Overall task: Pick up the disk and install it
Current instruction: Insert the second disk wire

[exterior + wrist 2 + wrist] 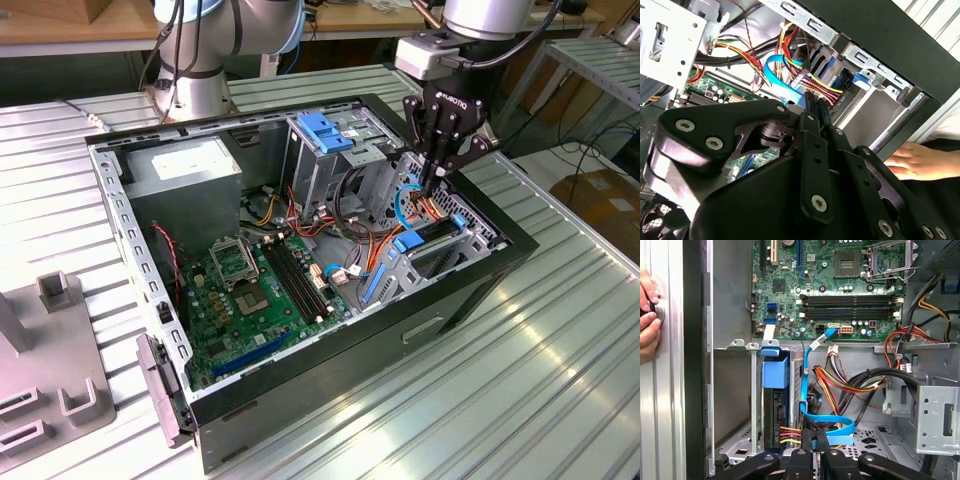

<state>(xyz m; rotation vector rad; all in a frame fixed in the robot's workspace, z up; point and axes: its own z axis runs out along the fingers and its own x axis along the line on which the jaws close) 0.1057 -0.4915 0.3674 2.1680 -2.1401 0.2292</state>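
The disk (774,416) stands on edge in the drive bay at the case's front corner, dark edge up, with a blue rail tab (775,373) above it and red, yellow and black wires plugged into it. In the exterior view the disk (441,231) sits between blue rails inside the bay. My gripper (433,186) reaches down into the case just beside that bay. Its fingers (813,439) are shut together, tips against a looped flat blue cable (832,419). In the second wrist view the gripper (816,106) points at the same blue cable (788,76); nothing shows between the fingers.
The open black computer case (470,310) lies on a slatted metal table. Inside are the green motherboard (255,290), a grey power supply (185,175), a blue-handled drive cage (325,135) and cable bundles (860,382). A person's hand (647,315) rests outside the case wall.
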